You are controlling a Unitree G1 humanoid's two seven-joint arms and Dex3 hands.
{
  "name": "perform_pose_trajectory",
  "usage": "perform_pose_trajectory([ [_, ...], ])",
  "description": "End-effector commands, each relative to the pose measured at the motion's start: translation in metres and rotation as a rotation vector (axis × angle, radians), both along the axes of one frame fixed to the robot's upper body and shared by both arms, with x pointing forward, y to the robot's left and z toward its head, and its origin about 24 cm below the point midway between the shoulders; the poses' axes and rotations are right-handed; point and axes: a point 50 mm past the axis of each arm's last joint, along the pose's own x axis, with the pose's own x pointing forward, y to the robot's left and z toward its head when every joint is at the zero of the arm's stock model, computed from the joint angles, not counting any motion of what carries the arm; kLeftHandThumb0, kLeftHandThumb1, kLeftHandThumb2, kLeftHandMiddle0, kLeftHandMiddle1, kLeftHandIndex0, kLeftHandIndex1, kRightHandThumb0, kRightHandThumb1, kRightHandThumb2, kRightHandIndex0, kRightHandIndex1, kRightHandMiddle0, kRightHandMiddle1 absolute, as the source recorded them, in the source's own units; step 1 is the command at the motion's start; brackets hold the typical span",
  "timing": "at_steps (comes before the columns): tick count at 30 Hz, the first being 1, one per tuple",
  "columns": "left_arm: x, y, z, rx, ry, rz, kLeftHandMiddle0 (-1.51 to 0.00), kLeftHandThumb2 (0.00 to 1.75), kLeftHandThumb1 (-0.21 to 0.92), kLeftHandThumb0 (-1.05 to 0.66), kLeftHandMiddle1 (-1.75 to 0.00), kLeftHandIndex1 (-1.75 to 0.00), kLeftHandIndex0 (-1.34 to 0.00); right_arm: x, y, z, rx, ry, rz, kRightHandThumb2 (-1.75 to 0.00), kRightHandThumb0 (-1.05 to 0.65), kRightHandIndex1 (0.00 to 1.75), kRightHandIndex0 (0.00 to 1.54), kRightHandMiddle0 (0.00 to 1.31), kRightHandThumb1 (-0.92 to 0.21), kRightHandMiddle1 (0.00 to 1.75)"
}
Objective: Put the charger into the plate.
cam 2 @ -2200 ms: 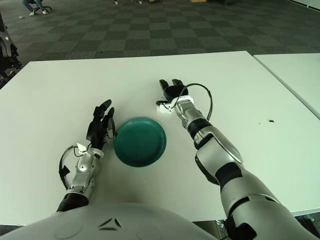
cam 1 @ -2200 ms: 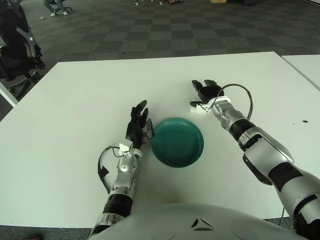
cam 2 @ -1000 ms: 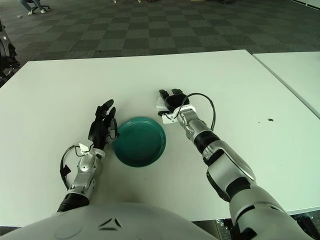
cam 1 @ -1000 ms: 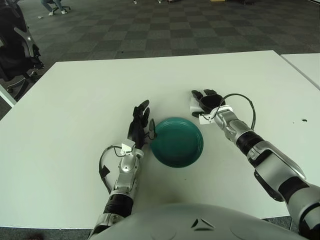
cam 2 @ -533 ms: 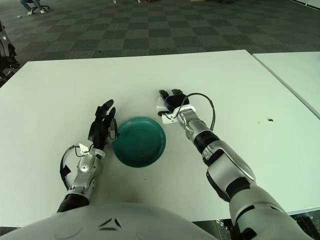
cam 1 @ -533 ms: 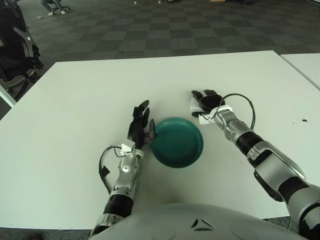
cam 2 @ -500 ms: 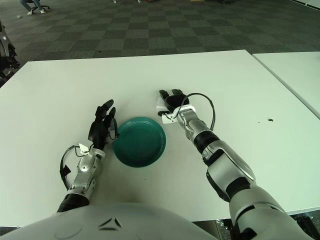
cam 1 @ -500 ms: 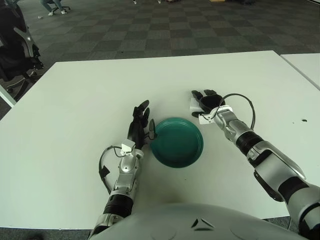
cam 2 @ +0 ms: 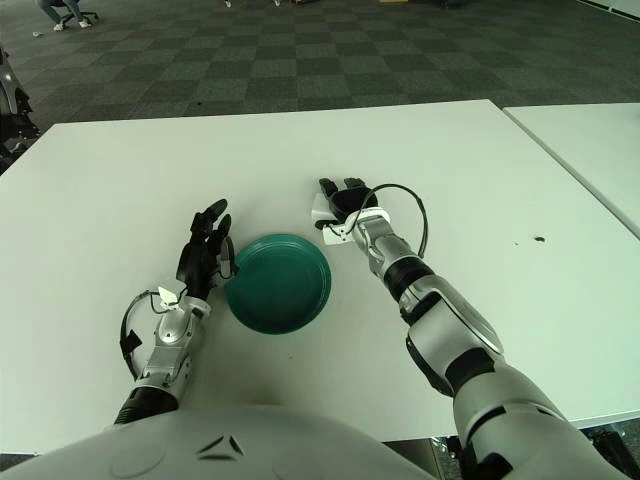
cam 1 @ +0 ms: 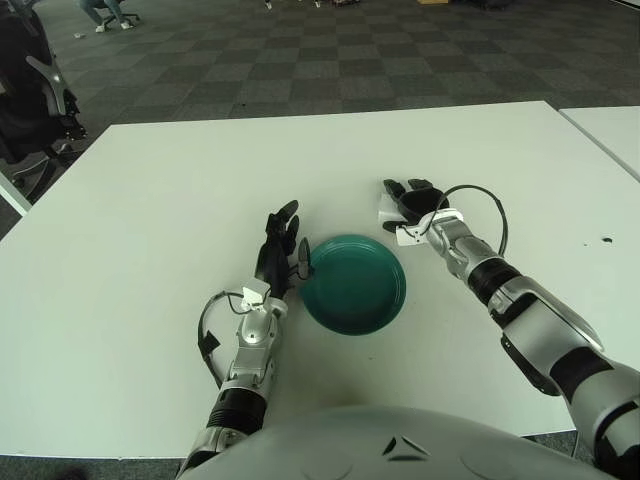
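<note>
Plate (cam 1: 353,283) holds nothing; charger (cam 1: 387,209) beyond rim under right hand (cam 1: 415,200), fingers spread. Left hand (cam 1: 277,251) fingers spread.

A green plate (cam 1: 354,285) was seen on the white table (cam 1: 150,200). The left hand (cam 1: 277,250) was held just beside the plate's left rim, its fingers extended and nothing grasped. Beyond the plate's far right edge, the right hand (cam 1: 412,201) was placed over a small white charger (cam 1: 388,210), of which only a part was shown at the fingers; a firm grasp could not be confirmed.
</note>
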Motion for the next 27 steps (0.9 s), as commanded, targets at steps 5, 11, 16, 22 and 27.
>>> perform_pose_trajectory([
  [5, -0.034, -0.016, -0.034, -0.076, 0.197, 0.016, -0.29, 1.01, 0.92, -0.82, -0.01, -0.74, 0.0, -0.012, -0.015, -0.027, -0.05, 0.171, -0.069, -0.74, -1.03, 0.01, 0.12, 0.0, -0.92, 0.13],
  [11, -0.035, -0.016, -0.034, -0.078, 0.201, 0.009, -0.26, 1.01, 0.92, -0.83, 0.0, -0.66, 0.0, -0.011, -0.022, -0.03, -0.083, 0.238, -0.092, -0.66, -1.02, 0.03, 0.22, 0.0, -0.92, 0.18],
  [16, -0.035, -0.017, -0.034, -0.081, 0.199, 0.002, -0.25, 1.01, 0.92, -0.84, 0.0, -0.62, 0.0, -0.011, -0.025, -0.03, -0.105, 0.287, -0.082, -0.64, -1.01, 0.37, 0.31, 0.0, -0.92, 0.24],
  [22, -0.035, -0.018, -0.034, -0.087, 0.2, -0.004, -0.24, 1.01, 0.92, -0.85, 0.0, -0.59, 0.0, -0.011, -0.028, -0.031, -0.124, 0.34, -0.085, -0.6, -1.0, 0.99, 0.17, 0.0, -0.92, 0.34],
  [27, -0.035, -0.019, -0.033, -0.089, 0.197, -0.006, -0.22, 1.0, 0.92, -0.87, 0.0, -0.58, 0.0, -0.016, -0.031, -0.039, -0.138, 0.392, -0.099, -0.57, -1.0, 1.43, 0.11, 0.0, -0.92, 0.62],
])
